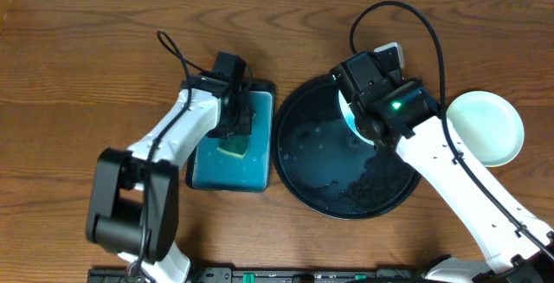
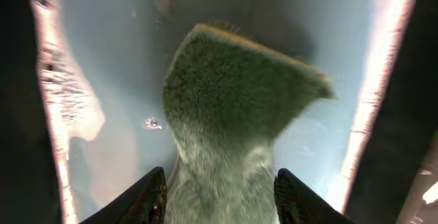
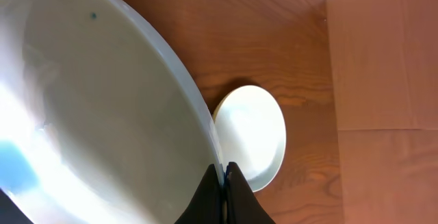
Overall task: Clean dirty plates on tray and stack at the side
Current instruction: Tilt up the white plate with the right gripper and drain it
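Two arms bent inward: right end effector clamps a plate, left end effector gapes around sponge.

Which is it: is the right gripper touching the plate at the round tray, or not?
Touching. The right wrist view shows the right gripper shut on the rim of the plate, pinching it with no gap.

The right hand holds a plate over the tray.
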Action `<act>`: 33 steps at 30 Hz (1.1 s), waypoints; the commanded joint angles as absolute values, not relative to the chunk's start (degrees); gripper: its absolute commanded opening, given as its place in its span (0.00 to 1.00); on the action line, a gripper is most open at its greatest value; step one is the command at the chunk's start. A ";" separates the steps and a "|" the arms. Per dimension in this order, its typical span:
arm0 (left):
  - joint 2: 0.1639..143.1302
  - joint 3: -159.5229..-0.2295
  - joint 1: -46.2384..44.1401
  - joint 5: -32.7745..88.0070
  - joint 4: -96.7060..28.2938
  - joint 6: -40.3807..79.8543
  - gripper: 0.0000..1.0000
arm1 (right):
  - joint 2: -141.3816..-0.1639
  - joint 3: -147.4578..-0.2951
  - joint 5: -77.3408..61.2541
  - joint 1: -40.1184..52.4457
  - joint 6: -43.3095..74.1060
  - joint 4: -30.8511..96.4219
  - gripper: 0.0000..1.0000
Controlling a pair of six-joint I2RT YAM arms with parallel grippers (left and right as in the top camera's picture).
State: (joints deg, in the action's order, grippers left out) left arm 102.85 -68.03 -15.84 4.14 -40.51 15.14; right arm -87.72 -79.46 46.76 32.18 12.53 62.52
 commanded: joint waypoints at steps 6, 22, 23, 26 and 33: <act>93.91 -67.88 -15.66 3.88 -43.75 14.85 0.63 | -87.11 -80.47 52.69 32.73 13.19 62.35 0.01; 93.97 -67.88 -15.66 3.88 -45.60 14.85 0.65 | -87.11 -80.47 59.77 36.88 -10.11 54.24 0.01; 93.97 -67.88 -15.66 3.88 -45.60 14.85 0.65 | -87.11 -80.47 60.53 37.04 -11.11 53.47 0.01; 93.97 -67.88 -15.66 3.88 -45.58 14.85 0.65 | -87.11 -80.47 63.09 37.65 -14.39 51.99 0.01; 93.97 -67.88 -15.66 3.88 -45.36 14.90 0.65 | -87.11 -80.47 67.26 38.59 -18.87 50.06 0.01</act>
